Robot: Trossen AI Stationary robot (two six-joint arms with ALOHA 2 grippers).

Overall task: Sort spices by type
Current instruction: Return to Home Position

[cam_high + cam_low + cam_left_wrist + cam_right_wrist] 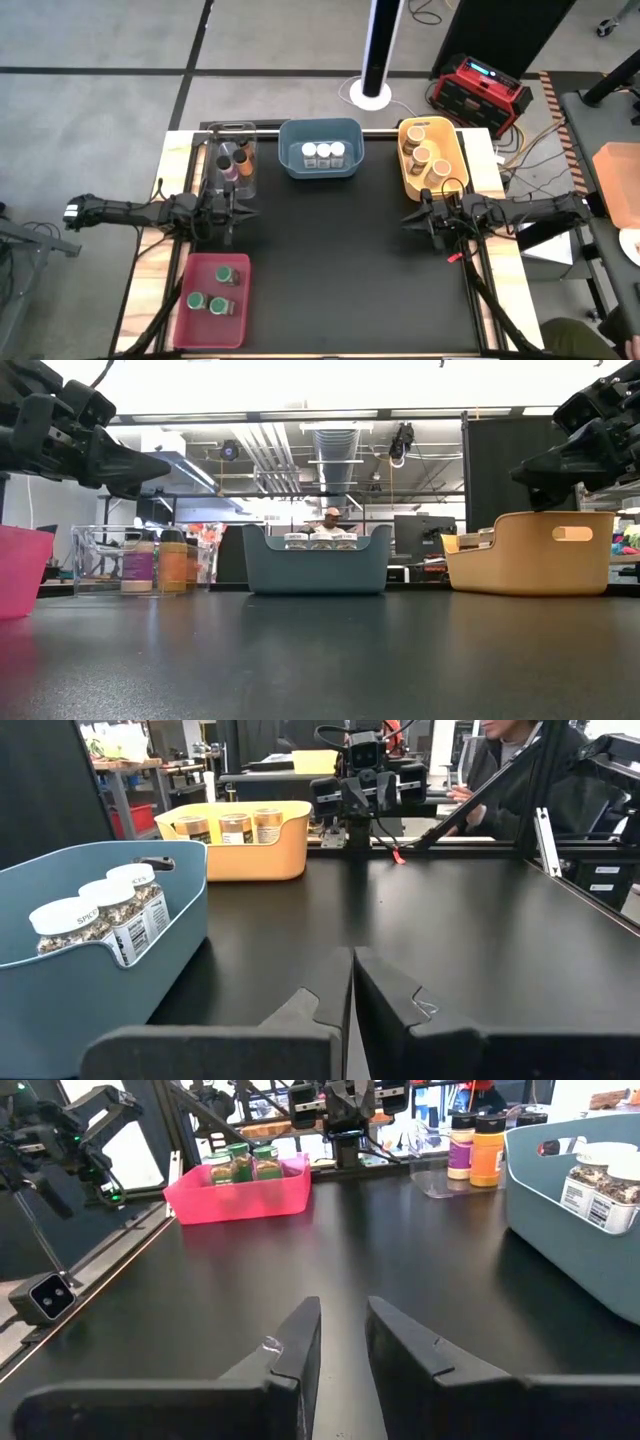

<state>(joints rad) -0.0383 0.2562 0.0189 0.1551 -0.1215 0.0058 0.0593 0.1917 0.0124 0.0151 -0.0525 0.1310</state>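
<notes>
The spice jars stand sorted in four bins. White-lidded jars (pixel 323 152) are in the blue bin (pixel 320 170). Tan-lidded jars (pixel 422 155) are in the yellow bin (pixel 452 160). Green-lidded jars (pixel 215 295) are in the red bin (pixel 200 330). Dark-lidded jars (pixel 238 160) are in the clear bin (pixel 215 165). My left gripper (pixel 352 970) hovers shut and empty by the clear bin, at the mat's left edge (pixel 238 208). My right gripper (pixel 343 1320) hovers a little open and empty below the yellow bin (pixel 408 222).
A black mat (pixel 350 270) covers the table between the bins. A person (pixel 510 760) sits beyond the table's right side. A red box (pixel 480 90) and a white post's base (pixel 372 95) stand on the floor behind the table.
</notes>
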